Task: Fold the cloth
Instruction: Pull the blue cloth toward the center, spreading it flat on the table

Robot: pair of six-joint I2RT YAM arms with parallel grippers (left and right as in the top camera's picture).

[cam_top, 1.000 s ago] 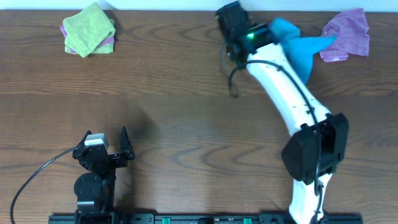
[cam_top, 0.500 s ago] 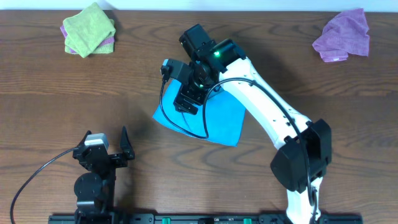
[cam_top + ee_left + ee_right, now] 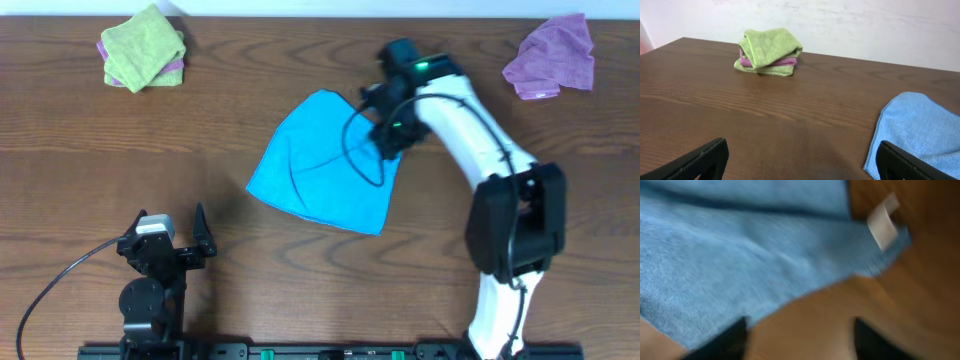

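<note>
Overhead view: the blue cloth [image 3: 320, 165] lies spread out at the middle of the bench [image 3: 100, 150]. The right pincer [image 3: 386, 135] sits over the cloth's upper right edge. The left pincer [image 3: 170, 224] is well apart from the cloth at its lower left, released. A folded green-and-pink stack [image 3: 142, 47] lies far to the cloth's upper left, and a crumpled purple cloth [image 3: 550, 55] far to its upper right. Left wrist view: the left pincer [image 3: 802, 165] is spread and empty, with the cloth [image 3: 917, 132] ahead to the right. Right wrist view (blurred): the right pincer [image 3: 800, 345] is released over bare bench just beside the cloth's edge [image 3: 740, 265], near the cloth's white tag [image 3: 883, 221].
</note>
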